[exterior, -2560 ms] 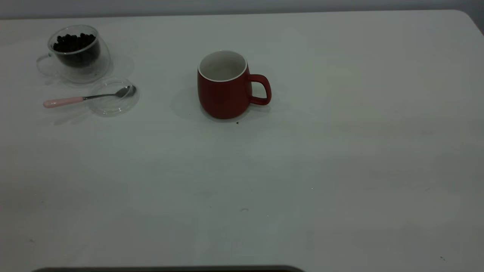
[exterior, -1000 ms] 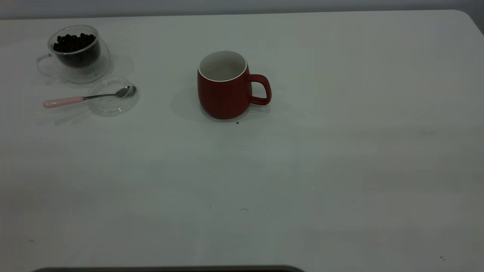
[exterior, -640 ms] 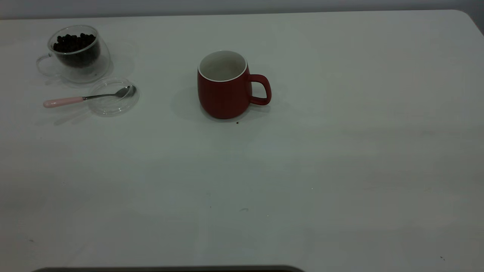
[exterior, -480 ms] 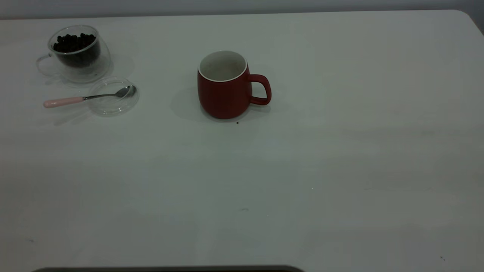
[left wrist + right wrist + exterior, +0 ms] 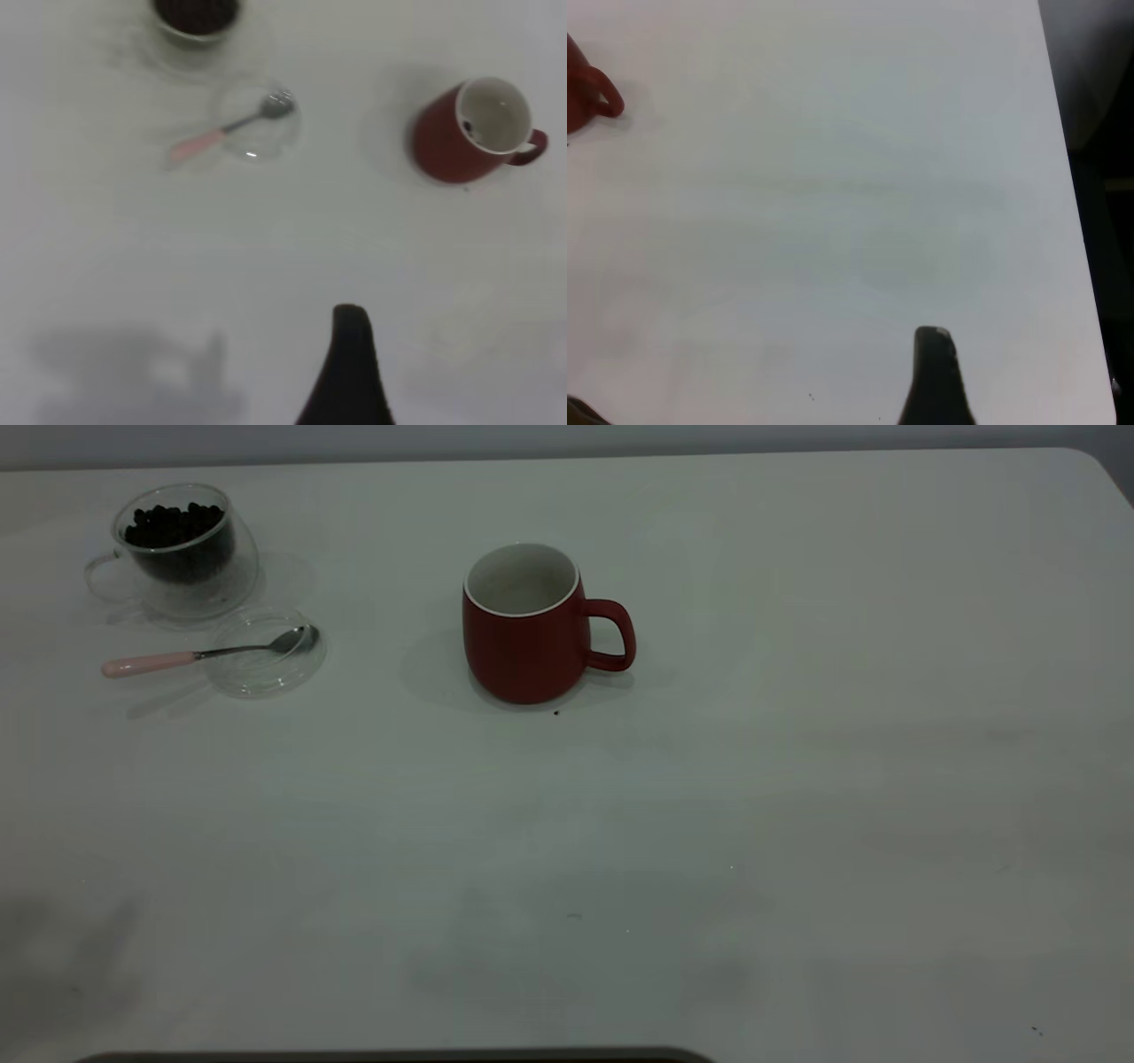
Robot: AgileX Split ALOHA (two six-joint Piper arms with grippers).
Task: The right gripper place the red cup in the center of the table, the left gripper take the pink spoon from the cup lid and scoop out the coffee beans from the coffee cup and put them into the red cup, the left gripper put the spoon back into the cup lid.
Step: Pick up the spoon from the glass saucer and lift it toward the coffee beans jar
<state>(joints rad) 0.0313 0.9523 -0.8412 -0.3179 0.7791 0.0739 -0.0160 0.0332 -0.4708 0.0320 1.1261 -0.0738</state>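
The red cup [image 5: 528, 627] stands upright near the middle of the tabletop [image 5: 797, 797], toward the far side, its handle pointing right, so the first step, setting it in the centre, looks done. Its white inside appears empty of beans in the exterior view, though the left wrist view shows a small dark spot on the inner wall whose nature cannot be told. Far to the left stands the coffee cup [image 5: 184, 549], still heaped with coffee beans [image 5: 174, 522]. Just beside it, on its near side, lies the cup lid [image 5: 266, 651], and the pink spoon [image 5: 204, 654] rests across it, its metal bowl inside the lid and its pink handle reaching left over the rim onto the tabletop. A tiny dark speck [image 5: 556, 712] lies on the tabletop just near the red cup's base. The left gripper [image 5: 348, 372] hangs above bare tabletop, well apart from the spoon; only one dark finger shows, so whether it is spread or closed cannot be told, and nothing is seen in its grasp. The right gripper [image 5: 937, 376] hangs over the right part of the tabletop, well apart from the red cup; it too shows a single finger, its state unreadable. Judging from this, taking the spoon, scooping, pouring and returning the spoon all remain to be done.
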